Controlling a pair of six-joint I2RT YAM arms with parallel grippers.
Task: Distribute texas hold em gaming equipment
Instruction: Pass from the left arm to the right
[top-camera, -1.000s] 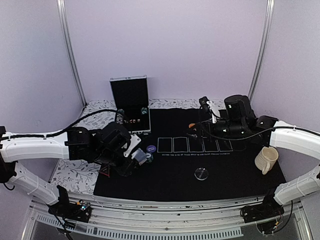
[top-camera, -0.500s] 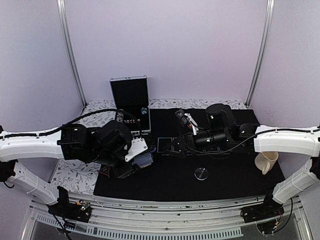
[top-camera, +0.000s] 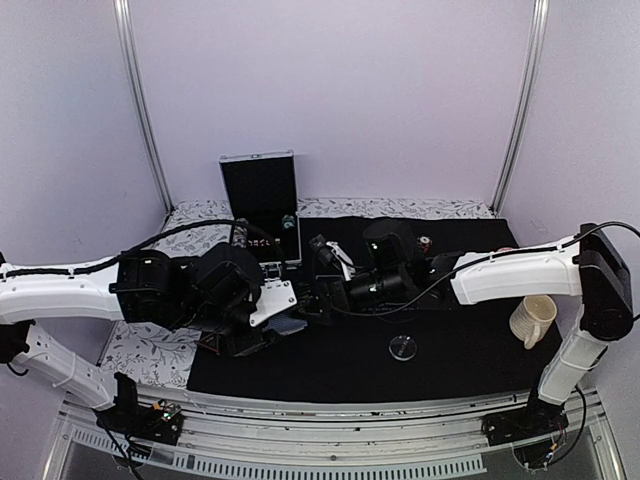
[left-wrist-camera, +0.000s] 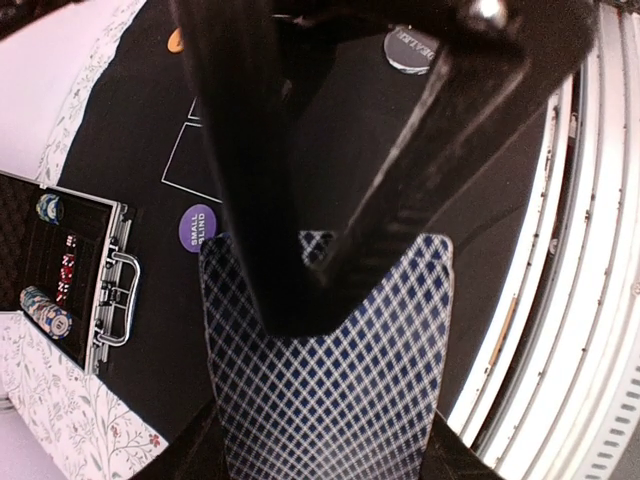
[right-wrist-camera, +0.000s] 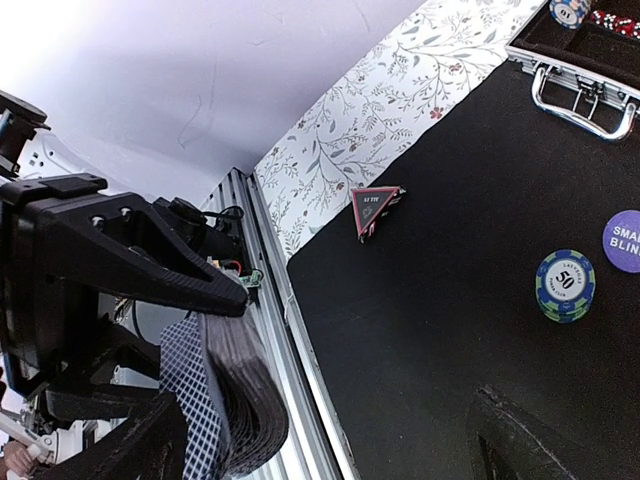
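Deck of blue-checked playing cards (left-wrist-camera: 335, 400) is clamped in your left gripper (left-wrist-camera: 305, 305), above the black mat (top-camera: 470, 350), left side, near its front edge. Right gripper (top-camera: 320, 282) spread wide just beside it. Clear round disc (top-camera: 403, 347) mid-mat, well apart.

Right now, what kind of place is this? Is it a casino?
Probably not a casino: it looks like a robot test booth set up for poker. Plain lilac walls close it in, two white robot arms reach over a black mat, and a silver metal chip case stands open.
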